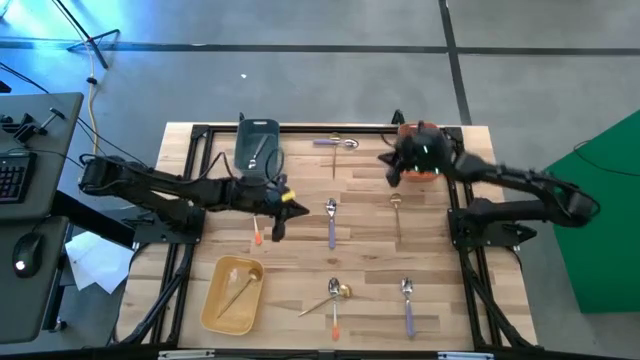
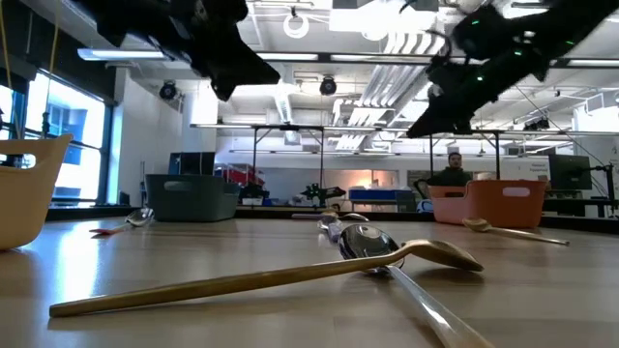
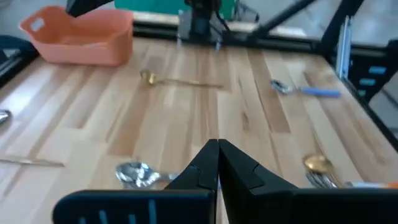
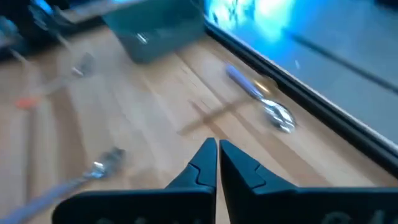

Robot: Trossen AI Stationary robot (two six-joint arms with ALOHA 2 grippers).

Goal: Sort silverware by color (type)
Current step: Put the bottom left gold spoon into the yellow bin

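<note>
Spoons and forks lie scattered flat on the wooden table (image 1: 440,250). A purple-handled spoon (image 1: 335,143) lies near the far edge, and another purple-handled piece (image 1: 331,222) lies mid-table. A gold spoon (image 1: 397,210) and an orange-handled piece (image 1: 257,232) lie apart from them. Near the front, a gold spoon (image 2: 271,275) lies crossed with an orange-handled spoon (image 1: 335,312), and a purple-handled spoon (image 1: 407,300) lies beside them. My left gripper (image 1: 290,207) hovers shut and empty above the table, its fingers (image 3: 217,165) over a silver head (image 3: 138,173). My right gripper (image 1: 390,165) hovers shut and empty (image 4: 217,158) beside the orange bin (image 1: 425,135).
A dark bin (image 1: 258,148) near the far edge holds one utensil. A yellow bin (image 1: 232,293) at the near left holds a gold one. A black frame runs along the table's sides. In the low view a person (image 2: 455,172) sits in the room beyond the table.
</note>
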